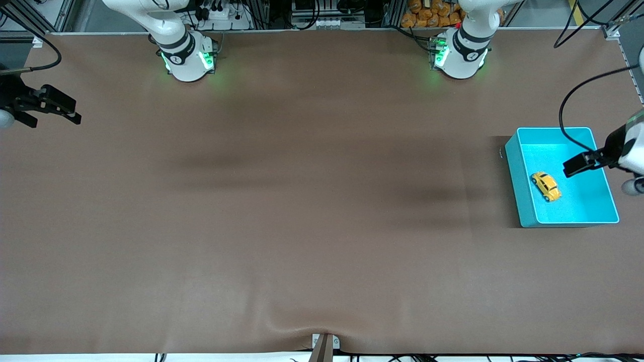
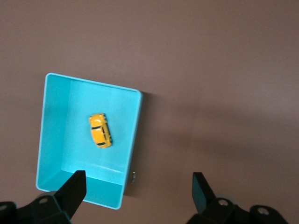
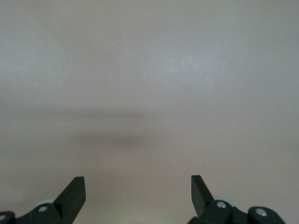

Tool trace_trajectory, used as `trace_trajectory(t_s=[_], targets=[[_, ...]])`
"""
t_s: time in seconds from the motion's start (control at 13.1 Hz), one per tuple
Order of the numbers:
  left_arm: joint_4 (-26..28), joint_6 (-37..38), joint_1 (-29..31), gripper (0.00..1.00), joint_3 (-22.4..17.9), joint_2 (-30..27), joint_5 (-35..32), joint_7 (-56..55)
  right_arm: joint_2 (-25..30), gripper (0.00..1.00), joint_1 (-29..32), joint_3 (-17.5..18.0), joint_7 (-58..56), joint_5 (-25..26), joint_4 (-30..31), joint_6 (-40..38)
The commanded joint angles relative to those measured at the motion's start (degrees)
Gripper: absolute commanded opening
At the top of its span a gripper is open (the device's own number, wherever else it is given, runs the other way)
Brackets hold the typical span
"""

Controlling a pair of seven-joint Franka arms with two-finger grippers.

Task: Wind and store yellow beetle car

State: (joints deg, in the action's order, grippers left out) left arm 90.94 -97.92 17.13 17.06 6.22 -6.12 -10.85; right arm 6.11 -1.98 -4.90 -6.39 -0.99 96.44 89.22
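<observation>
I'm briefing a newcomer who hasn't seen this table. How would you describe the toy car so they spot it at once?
Look to the left arm's end of the brown table, where a cyan bin sits. On its floor lies the yellow beetle car, below the open left gripper. It is the only thing in the bin: tiny, rounded, yellow-orange, with dark windows.
</observation>
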Motion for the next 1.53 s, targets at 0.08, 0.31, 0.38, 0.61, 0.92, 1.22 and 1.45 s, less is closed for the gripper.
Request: trace_trajectory(t_s=[0.08, 0.31, 0.38, 0.61, 0.92, 1.22, 1.45], targets=[[-2.8, 4.6, -4.2, 1.00, -0.1, -3.9, 2.3, 0.7, 1.4, 1.00, -0.7, -0.4, -0.4, 0.4, 0.9, 0.9], [-2.9, 6.5, -8.1, 1.00, -0.4, -6.3, 2.4, 0.6, 1.3, 1.00, -0.7, -0.4, -0.4, 0.4, 0.9, 0.8], [-2.9, 7.4, -9.1, 1.00, -0.5, -6.7, 2.5, 0.7, 1.3, 1.00, -0.7, -0.4, -0.4, 0.4, 0.8, 0.8], [-2.9, 9.7, -10.2, 1.00, -0.5, -7.3, 4.7, 0.7, 1.3, 1.00, -0.7, -0.4, -0.2, 0.3, 0.4, 0.5], [-3.2, 13.8, -10.1, 1.00, -0.5, -8.6, 6.0, 1.4, 1.3, 1.00, -0.7, -0.5, -0.1, 0.3, -1.2, -1.1], [-3.6, 16.9, -10.1, 1.00, -0.7, -8.7, 7.6, 1.5, 1.3, 1.00, -0.9, -0.5, -0.2, 0.3, -2.5, -3.8], [-3.5, 16.7, -10.1, 1.00, -0.7, -8.4, 7.0, 1.7, 1.4, 1.00, -1.1, -0.5, -0.3, 0.3, -2.4, -4.5]])
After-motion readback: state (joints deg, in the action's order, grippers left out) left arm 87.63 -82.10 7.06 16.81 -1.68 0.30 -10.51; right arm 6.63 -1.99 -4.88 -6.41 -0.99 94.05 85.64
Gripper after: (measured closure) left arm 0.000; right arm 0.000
